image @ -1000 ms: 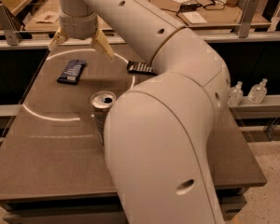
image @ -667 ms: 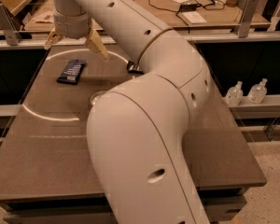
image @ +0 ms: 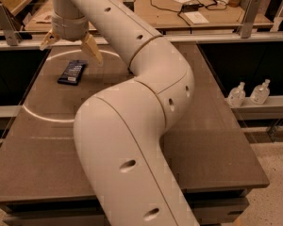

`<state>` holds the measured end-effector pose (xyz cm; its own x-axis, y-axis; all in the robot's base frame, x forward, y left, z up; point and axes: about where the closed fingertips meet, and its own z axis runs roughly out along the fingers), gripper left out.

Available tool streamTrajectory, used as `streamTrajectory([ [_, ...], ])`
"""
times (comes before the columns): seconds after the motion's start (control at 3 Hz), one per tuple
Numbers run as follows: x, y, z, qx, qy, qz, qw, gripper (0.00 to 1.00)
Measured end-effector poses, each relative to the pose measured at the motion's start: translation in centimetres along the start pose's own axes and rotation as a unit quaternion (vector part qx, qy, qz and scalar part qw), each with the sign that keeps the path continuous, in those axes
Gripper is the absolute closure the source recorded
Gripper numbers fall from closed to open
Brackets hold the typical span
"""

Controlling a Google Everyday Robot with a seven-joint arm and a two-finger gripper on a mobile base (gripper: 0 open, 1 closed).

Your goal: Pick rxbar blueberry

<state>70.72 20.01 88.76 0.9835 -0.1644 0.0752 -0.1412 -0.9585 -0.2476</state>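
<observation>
The rxbar blueberry (image: 72, 72) is a flat dark-blue wrapper with rows of white lettering, lying on the brown table (image: 217, 140) at the far left. My gripper (image: 70, 47) hangs just above and behind the bar at the end of the white arm. Its two tan fingers (image: 91, 49) are spread apart and hold nothing. The arm hides the middle of the table, so the dark brown bar and the silver can are out of view.
My white arm (image: 132, 140) fills the centre of the view. A white arc is marked on the table's left side (image: 37, 114). Two clear bottles (image: 247, 94) stand on a low shelf to the right. A desk with cables and papers (image: 188, 8) lies behind.
The arm has swung leftward and now covers the silver can and the dark bar. The gripper stays open above the blue bar.
</observation>
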Motion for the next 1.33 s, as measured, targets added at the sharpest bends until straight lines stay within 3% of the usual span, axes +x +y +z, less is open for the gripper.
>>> streamTrajectory([
  [0.33, -0.1, -0.4, 0.9, -0.008, -0.006, -0.006, 0.9999, 0.0],
  [1.33, 0.1, 0.3, 4.1, -0.066, -0.01, -0.038, 0.997, 0.0],
])
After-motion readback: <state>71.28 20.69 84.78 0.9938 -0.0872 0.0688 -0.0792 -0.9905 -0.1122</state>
